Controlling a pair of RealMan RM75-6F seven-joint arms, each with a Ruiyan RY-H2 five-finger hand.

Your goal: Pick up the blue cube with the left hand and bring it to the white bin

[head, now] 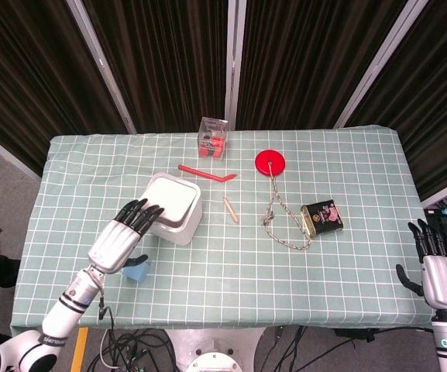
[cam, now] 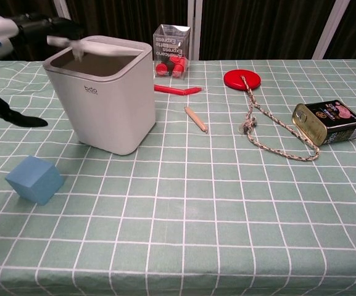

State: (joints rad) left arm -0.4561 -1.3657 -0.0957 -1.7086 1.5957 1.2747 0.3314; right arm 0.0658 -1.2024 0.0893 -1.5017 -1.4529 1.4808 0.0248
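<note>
The blue cube (cam: 34, 179) lies on the checked cloth in front of the white bin (cam: 103, 92), near the table's front left. In the head view the cube (head: 139, 271) shows only partly, beneath my left hand (head: 124, 236). That hand hovers above the cube with nothing in it, its dark fingers (head: 142, 213) stretched out to the bin's (head: 173, 208) near rim. From the chest view the left hand (cam: 17, 31) is high at the upper left, its fingertips over the bin's edge. My right hand (head: 440, 267) is off the table's right edge, fingers straight and apart, empty.
A clear box of red parts (head: 213, 136) stands at the back. A red stick (head: 208, 171), a wooden peg (head: 232, 209), a red disc (head: 270, 162) with a rope (head: 279, 221) and a tin can (head: 321, 217) lie right of the bin.
</note>
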